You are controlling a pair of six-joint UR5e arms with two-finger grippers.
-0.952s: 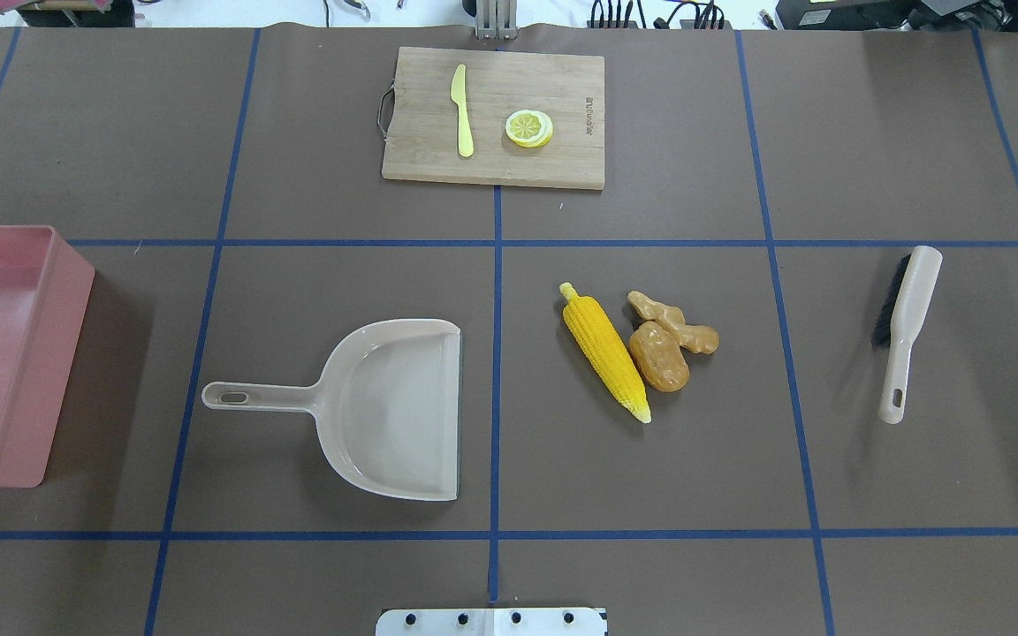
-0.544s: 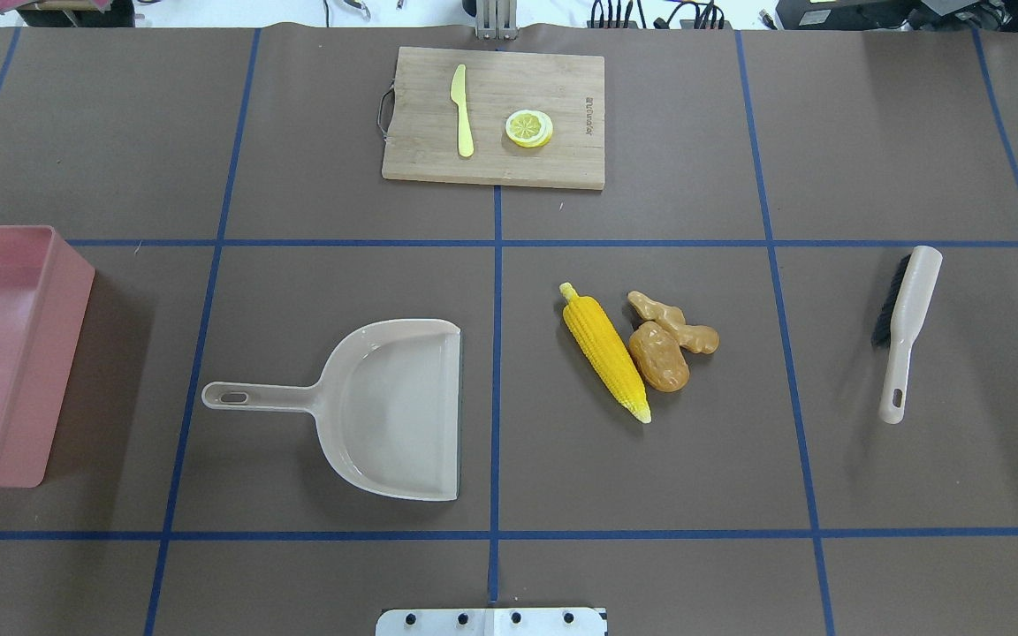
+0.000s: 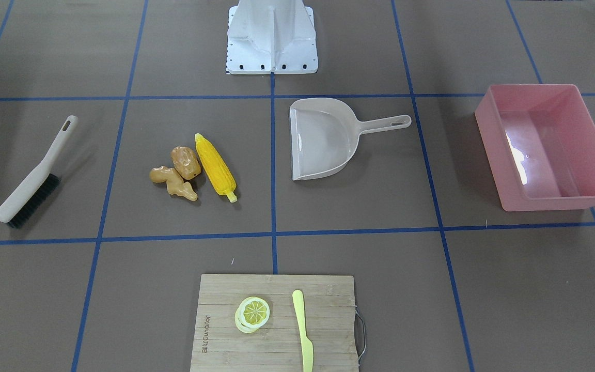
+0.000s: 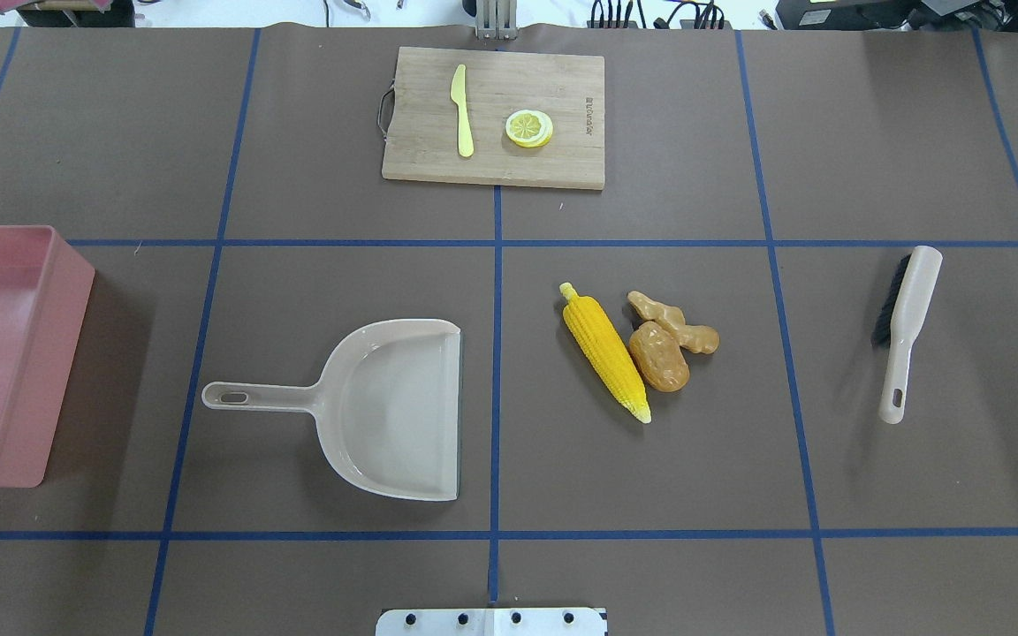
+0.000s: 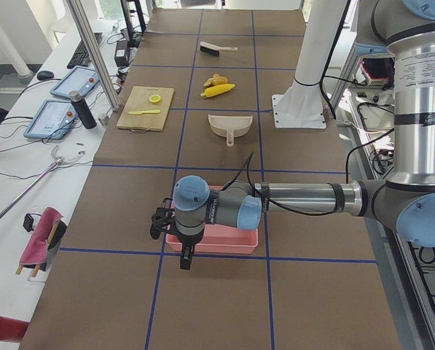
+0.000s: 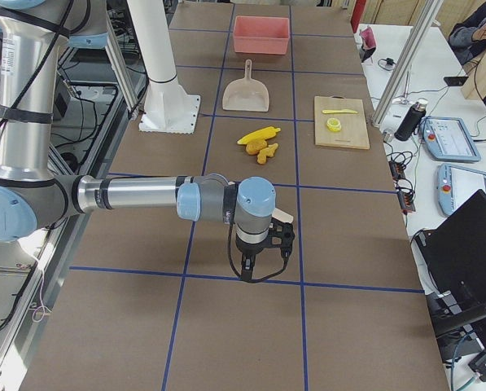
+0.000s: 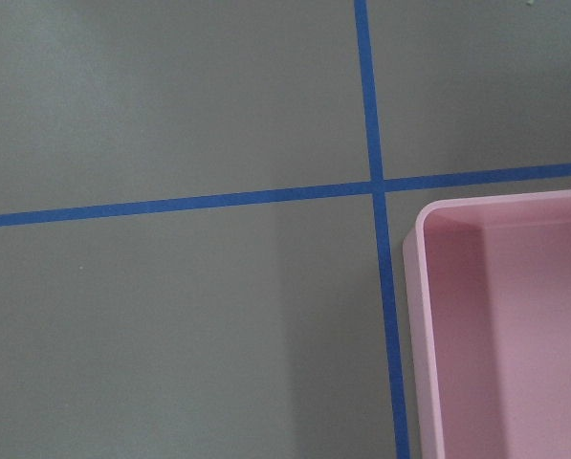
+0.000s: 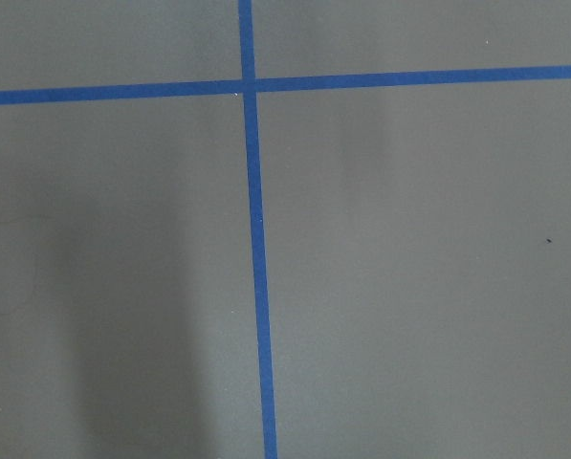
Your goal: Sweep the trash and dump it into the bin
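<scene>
The trash lies together right of the table's middle: a yellow corn cob [image 4: 604, 357], a brown potato-like lump [image 4: 659, 357] and a tan ginger root [image 4: 673, 321]. The pink bin [image 4: 5, 353] stands at the left edge; its corner shows in the left wrist view [image 7: 428, 287]. My left gripper [image 5: 185, 257] hangs beside the bin, seen only in the exterior left view. My right gripper [image 6: 259, 267] hangs over bare table near the brush end, seen only in the exterior right view. I cannot tell whether either is open or shut.
A beige dustpan [image 4: 394, 408] lies left of the trash, its mouth toward it. A beige brush [image 4: 905, 329] lies at the right. A wooden cutting board [image 4: 562, 97] with a yellow knife [image 4: 462, 110] and a lemon slice [image 4: 528, 128] sits at the far side.
</scene>
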